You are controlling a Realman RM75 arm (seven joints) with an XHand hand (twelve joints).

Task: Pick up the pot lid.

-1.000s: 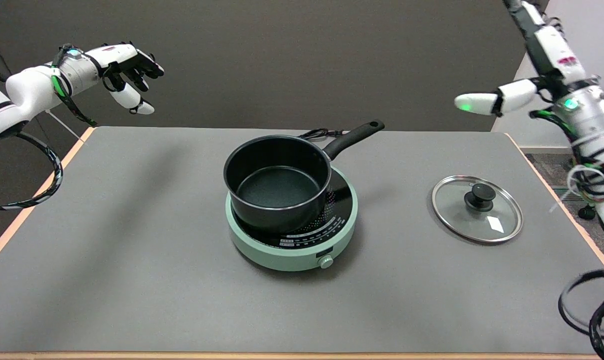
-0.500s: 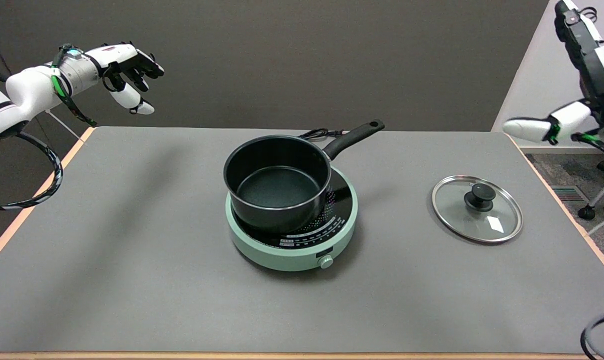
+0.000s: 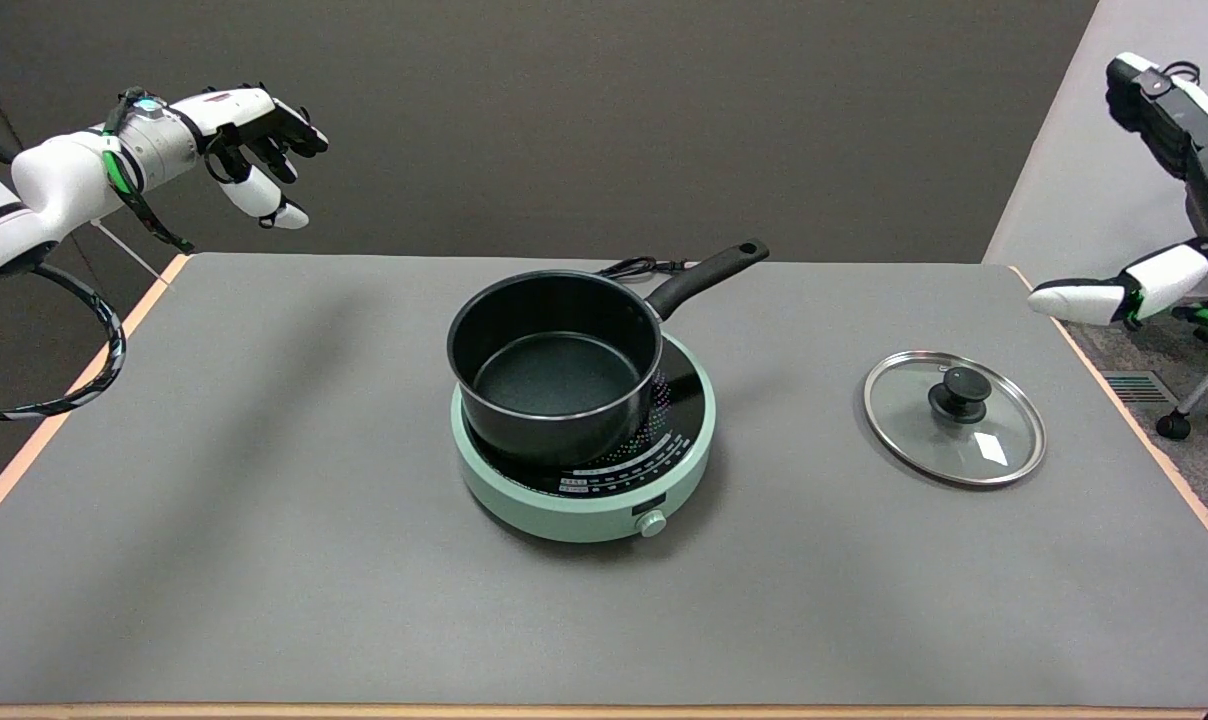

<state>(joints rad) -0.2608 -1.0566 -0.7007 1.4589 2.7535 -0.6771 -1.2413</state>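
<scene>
The glass pot lid point(image 3: 984, 445), steel-rimmed with a black knob point(image 3: 959, 392), lies flat on the grey table at the right. My right hand point(image 3: 1204, 190) hangs in the air at the picture's right edge, behind and to the right of the lid and well apart from it. Its dark fingers point(image 3: 1154, 100) point up and its white thumb point(image 3: 1104, 295) sticks out to the left, with nothing held. Part of the hand is cut off by the frame edge.
A black saucepan point(image 3: 554, 365) with its long handle pointing back right sits on a round green cooker point(image 3: 584, 500) at the table's middle. The idle left hand point(image 3: 254, 140) hangs at the upper left. The table's right edge point(image 3: 1124, 410) runs close to the lid.
My right hand has swung rightward, toward the frame edge, and its thumb now sits lower. The arm's cables have left the lower right corner. Lid and pot have not moved.
</scene>
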